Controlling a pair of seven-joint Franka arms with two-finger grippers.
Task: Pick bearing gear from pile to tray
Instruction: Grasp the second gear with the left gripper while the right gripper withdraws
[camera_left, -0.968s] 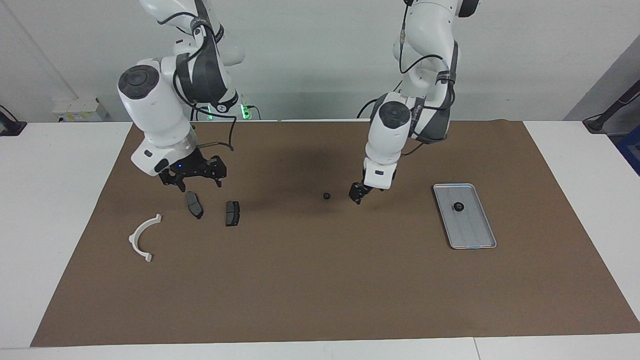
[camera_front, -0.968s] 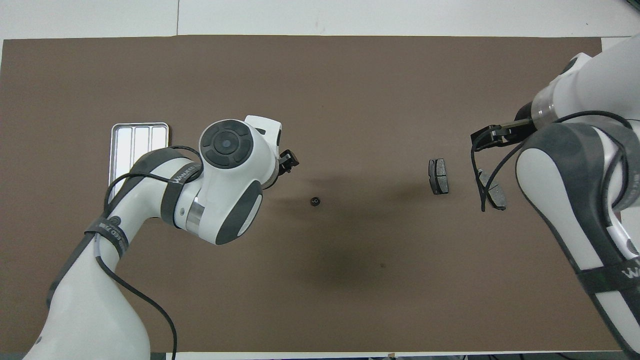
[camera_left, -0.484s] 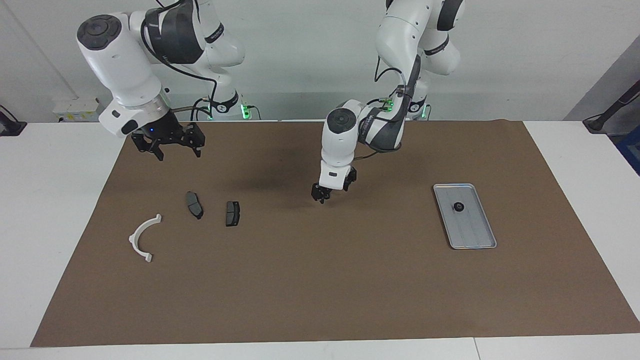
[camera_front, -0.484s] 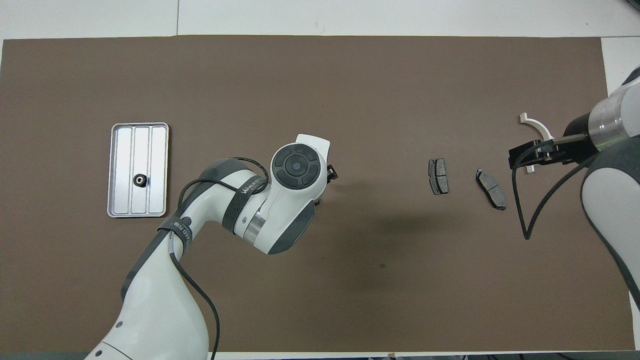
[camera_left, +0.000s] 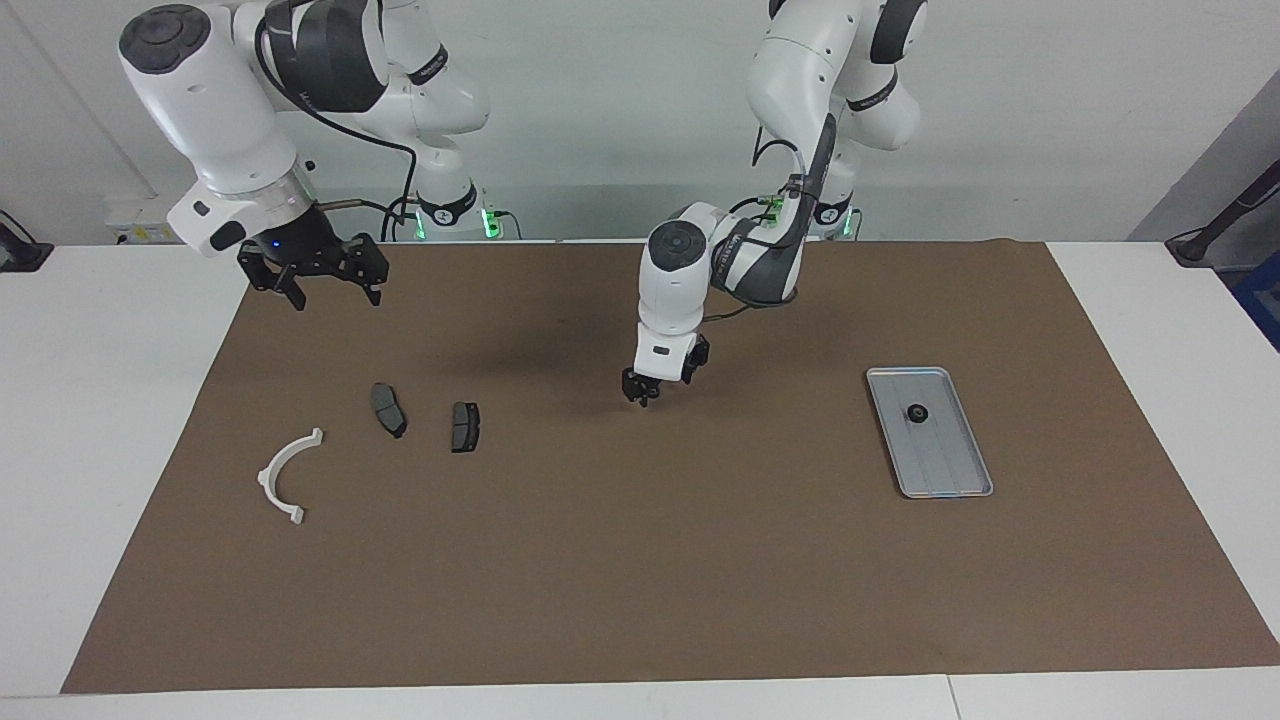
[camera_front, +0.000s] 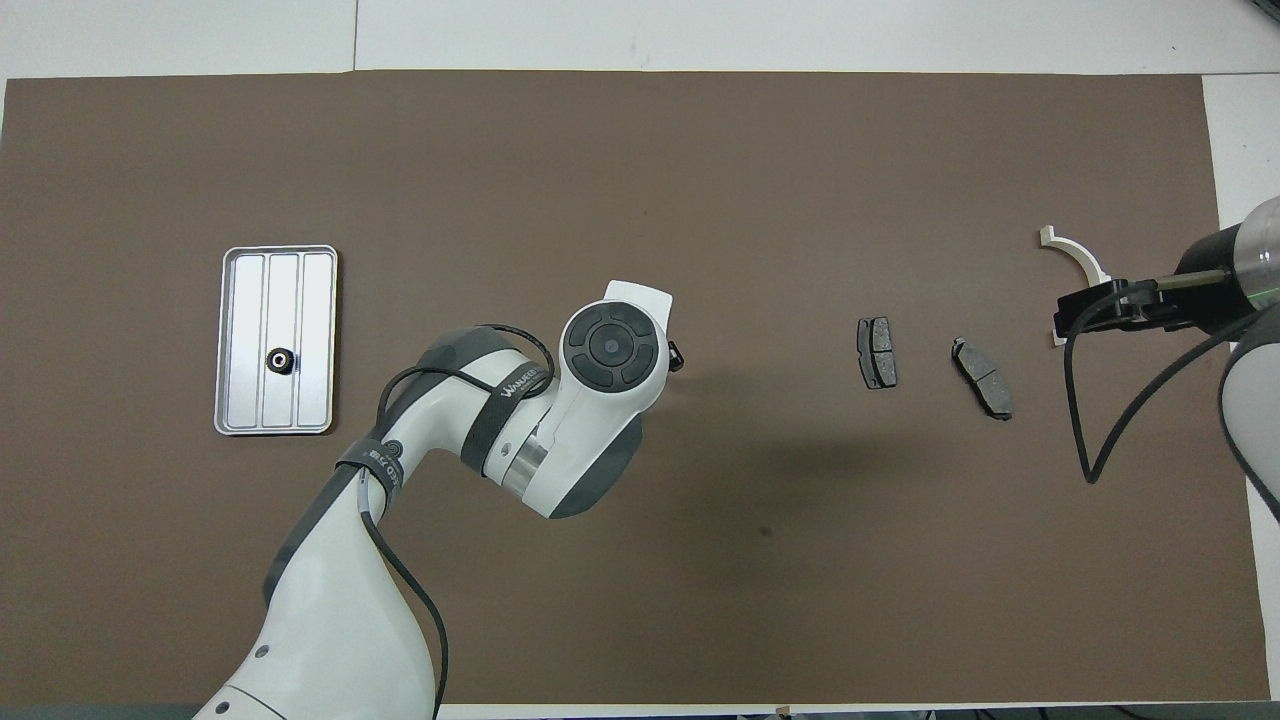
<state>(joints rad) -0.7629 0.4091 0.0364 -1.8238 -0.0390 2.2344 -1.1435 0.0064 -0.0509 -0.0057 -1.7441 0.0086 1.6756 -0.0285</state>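
One small black bearing gear (camera_left: 916, 413) (camera_front: 280, 360) lies in the silver tray (camera_left: 950, 480) (camera_front: 240, 300) at the left arm's end of the mat. My left gripper (camera_left: 640, 392) (camera_front: 676, 355) is down at the mat's middle, between tray and pile, and its arm hides whatever lies under it. The pile is a white half-ring bracket (camera_left: 285, 475) (camera_front: 1075, 252) and two dark brake pads (camera_left: 388, 410) (camera_left: 465, 427) (camera_front: 877, 352) (camera_front: 983, 377). My right gripper (camera_left: 333, 293) (camera_front: 1090, 308) hangs open and empty, raised over the mat's edge near the pile.
A brown mat (camera_left: 640, 580) covers the white table (camera_left: 100, 420). The left arm's elbow and forearm (camera_front: 540, 420) reach over the mat's middle.
The left gripper swung from beside the tray to the mat's middle and came down over a black gear that lay there. The right gripper rose and drew back from over the brake pads.
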